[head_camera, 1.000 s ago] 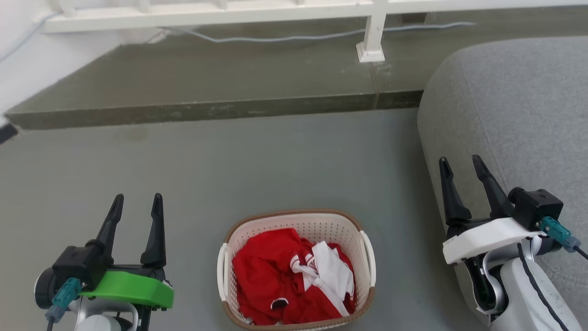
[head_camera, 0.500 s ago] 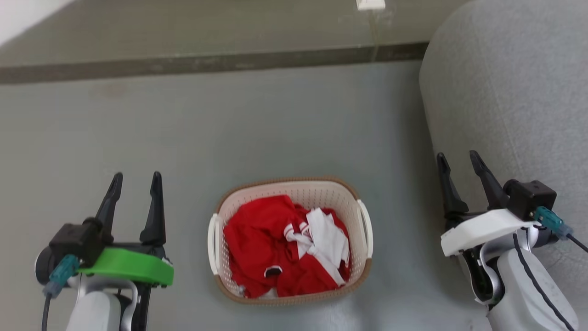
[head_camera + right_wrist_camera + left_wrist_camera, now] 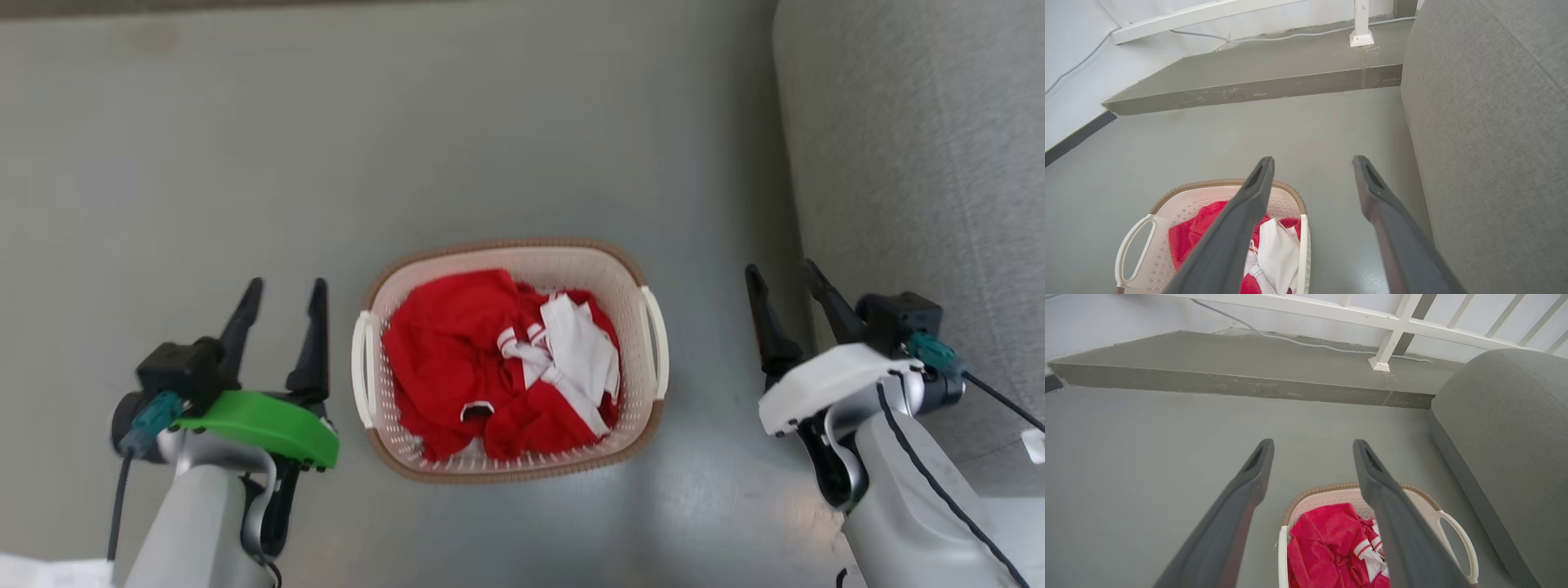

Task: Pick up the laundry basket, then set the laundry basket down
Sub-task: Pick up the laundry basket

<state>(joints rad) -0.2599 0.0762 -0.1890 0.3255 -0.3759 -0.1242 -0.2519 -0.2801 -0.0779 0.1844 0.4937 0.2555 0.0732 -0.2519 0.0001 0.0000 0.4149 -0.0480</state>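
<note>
1. On the grey floor [image 3: 326, 147], between the two arms, the laundry basket [image 3: 522, 245] stands upright. Its brown rim faces up toward the head camera, and it has one white handle on each side.
2. Inside it, a crumpled red garment [image 3: 445, 343] fills most of the space, with a white cloth [image 3: 584, 347] lying on top toward the robot's right.
3. Just beside the basket's left handle [image 3: 360, 367] but not touching it, the left gripper [image 3: 286, 284] hovers with its two dark fingers spread. Only bare floor shows between them, and it holds nothing.
4. Near the right handle [image 3: 658, 339] and clear of it, the right gripper [image 3: 780, 268] is also spread wide and empty. It sits between the basket and a grey sofa [image 3: 898, 163].
5. From the left wrist camera, the basket lies low in the view, partly behind that gripper's right-hand finger. From the right wrist camera, it lies low and partly behind the left-hand finger.
6. Past the floor, the wrist views show a raised grey step [image 3: 1208, 381] carrying a white railing [image 3: 1392, 322], with a pale cable [image 3: 1290, 339] running along it.
</note>
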